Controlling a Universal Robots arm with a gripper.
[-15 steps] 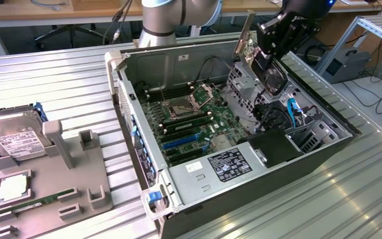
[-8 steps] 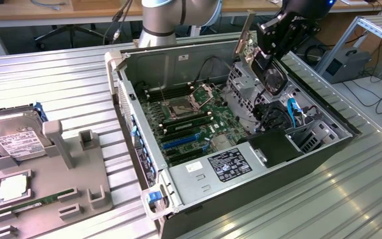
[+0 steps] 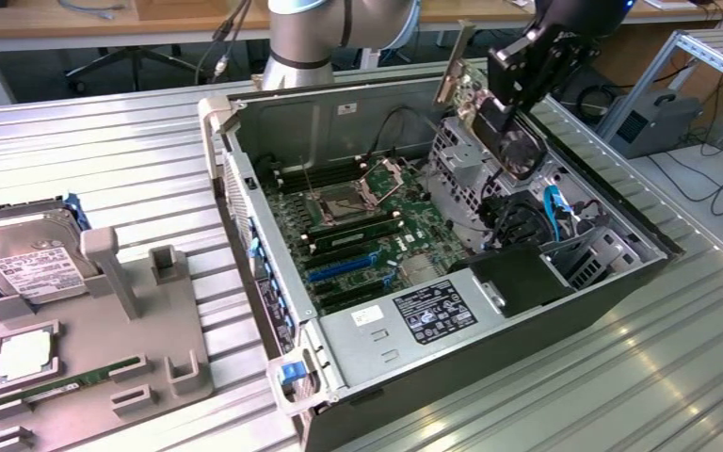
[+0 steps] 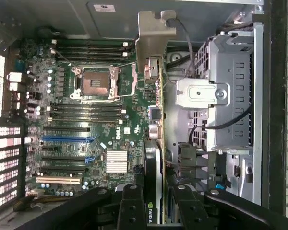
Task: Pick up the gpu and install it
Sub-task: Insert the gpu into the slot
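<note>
My gripper is clamped on the gpu, which hangs edge-on above the motherboard inside the open case. The card seems light, stiff and fragile. It is best gripped by its flat sides, away from the bracket.

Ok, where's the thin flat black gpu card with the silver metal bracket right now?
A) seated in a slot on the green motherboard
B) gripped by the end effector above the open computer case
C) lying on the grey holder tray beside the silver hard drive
B: the end effector is closed on the thin flat black gpu card, which hangs over the open computer case, clear of the green motherboard.
</note>
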